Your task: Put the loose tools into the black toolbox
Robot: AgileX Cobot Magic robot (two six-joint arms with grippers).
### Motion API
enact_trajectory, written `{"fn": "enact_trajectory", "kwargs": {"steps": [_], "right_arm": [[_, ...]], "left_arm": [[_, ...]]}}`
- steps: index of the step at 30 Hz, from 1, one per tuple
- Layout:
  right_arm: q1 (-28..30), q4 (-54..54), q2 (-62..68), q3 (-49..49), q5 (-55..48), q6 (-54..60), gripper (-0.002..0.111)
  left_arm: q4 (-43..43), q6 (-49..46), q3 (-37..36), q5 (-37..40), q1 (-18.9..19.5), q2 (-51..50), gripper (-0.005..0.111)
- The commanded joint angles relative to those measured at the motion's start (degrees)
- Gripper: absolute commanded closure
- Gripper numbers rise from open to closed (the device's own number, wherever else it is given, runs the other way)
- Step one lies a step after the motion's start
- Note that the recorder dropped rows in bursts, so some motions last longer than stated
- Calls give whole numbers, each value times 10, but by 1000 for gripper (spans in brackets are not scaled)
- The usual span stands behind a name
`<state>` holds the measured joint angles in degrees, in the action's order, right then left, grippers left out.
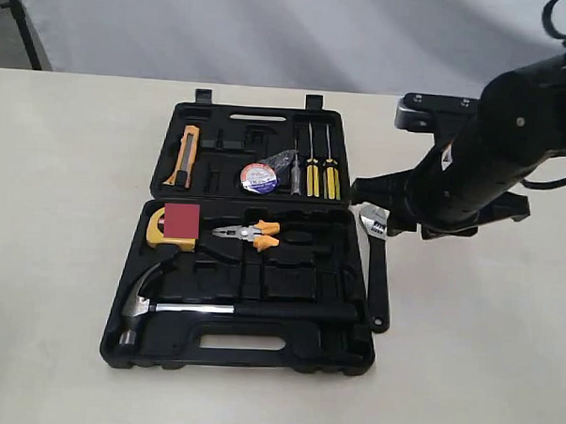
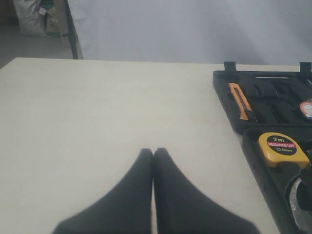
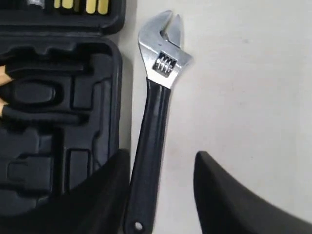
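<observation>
2 of 3 in: hammer (image 1: 222, 310) seated in the near half of the toolbox (image 1: 258, 350), tape roll (image 1: 258, 177) in the far half. Wrench (image 3: 151, 141) outstanding, flat on the table (image 1: 65, 259) just beside the toolbox edge. Right gripper (image 3: 161, 156) partly open, holding nothing; wrench handle lies between its fingers, nearer the toolbox-side one, no contact visible. Left gripper (image 2: 153, 151) closed, empty, over bare table, toolbox off to one side of it

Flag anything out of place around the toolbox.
The wrench lies on the table beside the toolbox, to its right in the exterior view, outside any recess. Hammer and tape roll are already inside.
</observation>
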<state>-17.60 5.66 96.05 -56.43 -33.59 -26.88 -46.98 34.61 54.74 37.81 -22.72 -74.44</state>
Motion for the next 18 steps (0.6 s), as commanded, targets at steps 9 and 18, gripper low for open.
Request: {"fn": "enact_trajectory", "kwargs": {"steps": [9, 18], "right_arm": [[6, 4, 122, -2, 153, -33, 63], [22, 16, 143, -2, 170, -33, 63]], "left_arm": [[8, 6, -5, -10, 2, 5, 105], [8, 6, -5, -10, 2, 5, 105]]}}
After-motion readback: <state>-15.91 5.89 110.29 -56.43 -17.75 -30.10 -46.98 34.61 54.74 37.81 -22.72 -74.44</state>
